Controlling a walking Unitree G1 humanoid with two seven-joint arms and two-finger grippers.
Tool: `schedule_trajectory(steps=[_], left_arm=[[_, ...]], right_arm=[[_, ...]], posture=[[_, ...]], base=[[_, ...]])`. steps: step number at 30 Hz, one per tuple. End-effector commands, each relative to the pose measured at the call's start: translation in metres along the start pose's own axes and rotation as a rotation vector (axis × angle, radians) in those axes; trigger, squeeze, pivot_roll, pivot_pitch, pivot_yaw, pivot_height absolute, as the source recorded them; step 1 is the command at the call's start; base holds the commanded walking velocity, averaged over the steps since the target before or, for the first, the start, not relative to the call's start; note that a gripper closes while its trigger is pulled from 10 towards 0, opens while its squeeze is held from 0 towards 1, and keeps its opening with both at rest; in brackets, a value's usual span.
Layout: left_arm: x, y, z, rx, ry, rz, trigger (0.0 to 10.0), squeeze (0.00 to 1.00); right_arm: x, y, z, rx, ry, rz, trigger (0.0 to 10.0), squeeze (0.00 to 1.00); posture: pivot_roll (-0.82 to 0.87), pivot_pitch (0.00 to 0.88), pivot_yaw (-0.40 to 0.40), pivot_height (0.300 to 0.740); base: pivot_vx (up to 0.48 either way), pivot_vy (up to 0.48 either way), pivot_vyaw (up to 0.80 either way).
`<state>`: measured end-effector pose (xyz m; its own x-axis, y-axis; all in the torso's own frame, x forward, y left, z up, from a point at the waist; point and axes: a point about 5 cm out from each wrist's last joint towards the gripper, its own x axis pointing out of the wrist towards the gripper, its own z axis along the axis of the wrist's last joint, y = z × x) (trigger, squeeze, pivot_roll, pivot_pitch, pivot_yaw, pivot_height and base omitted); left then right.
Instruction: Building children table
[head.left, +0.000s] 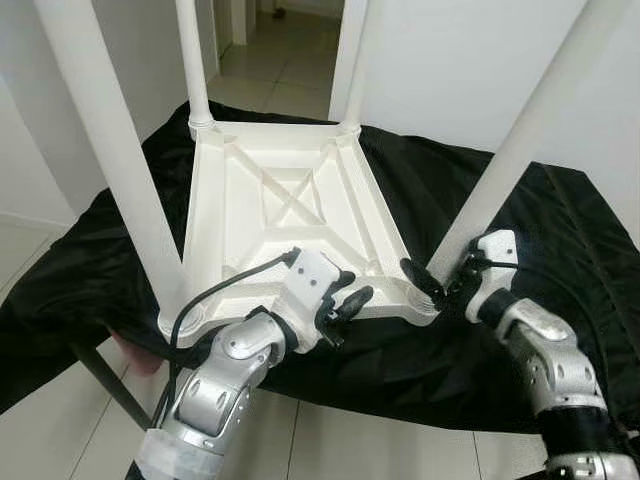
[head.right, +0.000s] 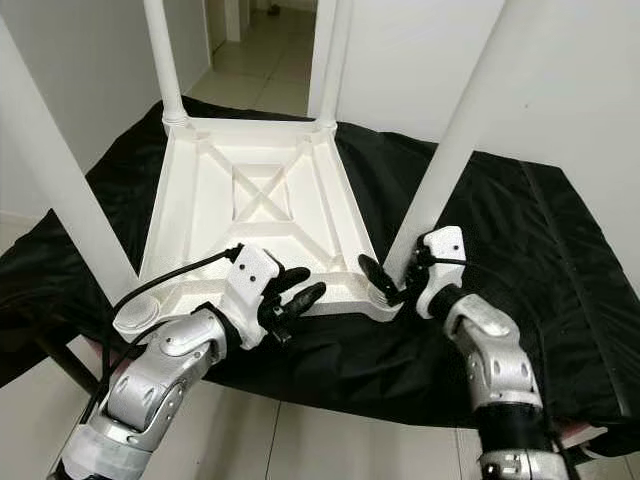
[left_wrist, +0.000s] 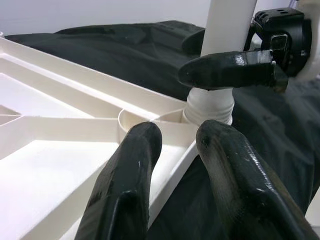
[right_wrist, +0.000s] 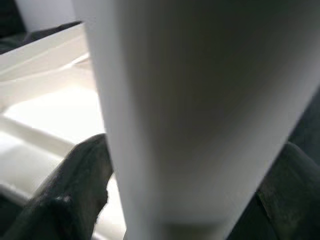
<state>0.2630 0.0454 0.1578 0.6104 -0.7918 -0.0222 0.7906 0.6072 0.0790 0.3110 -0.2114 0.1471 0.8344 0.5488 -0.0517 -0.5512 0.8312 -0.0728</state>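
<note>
Head stereo looks down on upturned table (head.left: 285, 215); wrist cameras close, sharing near-right leg (left_wrist: 225, 30).

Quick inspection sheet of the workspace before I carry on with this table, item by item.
Surface: black cloth draped over a support, on a tiled floor.
Job's things: white children's table top upside down, four white legs standing in its corners.
Clutter: nothing seen.
Grippers: right gripper open around the near right leg at its socket; left gripper open, over the table top's near edge.
Cables: black cable running along the left arm to the wrist.
Surroundings: white walls, a doorway behind.
</note>
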Motion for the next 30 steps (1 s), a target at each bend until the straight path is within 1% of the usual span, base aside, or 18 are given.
schedule_trajectory(steps=[1,5,6,10,12,15,16,17,19,20,21,22,24,25,27,29,30], left_arm=[[0.002,-0.002,-0.003,0.015,0.013,-0.025,10.0,0.00],[0.003,-0.003,-0.005,0.021,0.017,-0.027,10.0,0.00],[0.004,-0.005,-0.005,0.021,0.018,-0.030,10.0,0.00],[0.004,-0.007,-0.004,0.020,0.016,-0.033,10.0,0.00],[0.005,-0.010,-0.005,0.010,0.014,-0.031,10.0,0.00],[0.005,-0.010,-0.005,0.006,0.014,-0.027,10.0,0.00],[0.005,-0.010,-0.005,0.005,0.012,-0.024,10.0,0.00],[0.005,-0.010,-0.005,0.004,0.012,-0.022,10.0,0.00],[0.004,-0.010,-0.007,0.011,0.018,-0.022,10.0,0.00],[0.004,-0.010,-0.007,0.011,0.018,-0.022,10.0,0.00],[0.004,-0.010,-0.008,0.012,0.020,-0.022,10.0,0.00],[0.003,-0.010,-0.008,0.013,0.021,-0.022,10.0,0.00],[0.003,-0.009,-0.009,0.018,0.025,-0.018,10.0,0.00],[0.003,-0.009,-0.009,0.018,0.025,-0.018,10.0,0.00],[0.003,-0.008,-0.010,0.019,0.029,-0.010,10.0,0.00],[0.003,-0.008,-0.010,0.019,0.029,-0.010,10.0,0.00],[0.003,-0.007,-0.010,0.017,0.029,-0.008,10.0,0.00]], right_arm=[[0.003,0.002,-0.006,-0.004,0.038,0.040,3.7,0.00],[0.004,0.000,-0.010,0.002,0.049,0.046,3.7,0.00],[0.005,0.000,-0.012,0.007,0.056,0.060,0.0,0.00],[0.005,0.000,-0.015,0.013,0.061,0.070,0.0,0.00],[0.007,0.005,-0.018,0.013,0.059,0.091,0.0,0.00],[0.007,0.008,-0.018,0.016,0.053,0.089,0.0,0.00],[0.007,0.008,-0.018,0.017,0.046,0.087,9.9,0.00],[0.007,0.009,-0.018,0.016,0.045,0.085,9.9,0.00],[0.008,0.011,-0.017,0.008,0.039,0.033,10.0,0.00],[0.008,0.011,-0.017,0.008,0.039,0.033,10.0,0.00],[0.008,0.013,-0.017,0.013,0.035,0.007,10.0,0.00],[0.009,0.014,-0.016,0.019,0.022,-0.061,10.0,0.00],[0.010,0.018,-0.014,0.043,0.002,-0.152,10.0,0.00],[0.010,0.018,-0.014,0.043,0.002,-0.152,10.0,0.00],[0.011,0.028,-0.013,0.076,-0.027,-0.231,10.0,0.00],[0.011,0.028,-0.013,0.076,-0.027,-0.231,10.0,0.00],[0.011,0.032,-0.014,0.104,-0.031,-0.300,10.0,0.00]], posture=[[0.01,0.000,-0.111,0.740],[0.01,0.000,-0.111,0.740],[0.01,0.000,-0.107,0.740],[0.01,0.000,-0.107,0.740],[0.01,0.000,-0.110,0.740],[0.01,0.000,-0.110,0.740],[0.00,0.002,-0.112,0.740],[0.00,0.002,-0.112,0.740],[0.00,0.007,-0.113,0.740],[0.00,0.007,-0.113,0.740],[-0.01,0.011,-0.114,0.740],[-0.01,0.011,-0.114,0.740],[-0.01,0.014,-0.115,0.740],[-0.01,0.014,-0.115,0.740],[-0.02,0.016,-0.111,0.740],[-0.02,0.016,-0.111,0.740],[-0.02,0.018,-0.110,0.740]], base=[[0.000,0.000,0.00],[0.000,0.000,0.00],[0.000,0.000,0.00],[0.000,0.000,0.00],[0.000,0.000,0.00],[0.000,0.000,0.00],[0.000,0.000,0.00],[0.000,0.000,0.00],[0.000,0.000,0.00],[0.000,0.000,0.00],[0.000,0.000,0.00],[0.000,0.000,0.00],[0.000,0.000,0.00],[0.000,0.000,0.00],[0.000,0.000,0.00],[0.000,0.000,0.00],[0.000,0.000,0.00]])
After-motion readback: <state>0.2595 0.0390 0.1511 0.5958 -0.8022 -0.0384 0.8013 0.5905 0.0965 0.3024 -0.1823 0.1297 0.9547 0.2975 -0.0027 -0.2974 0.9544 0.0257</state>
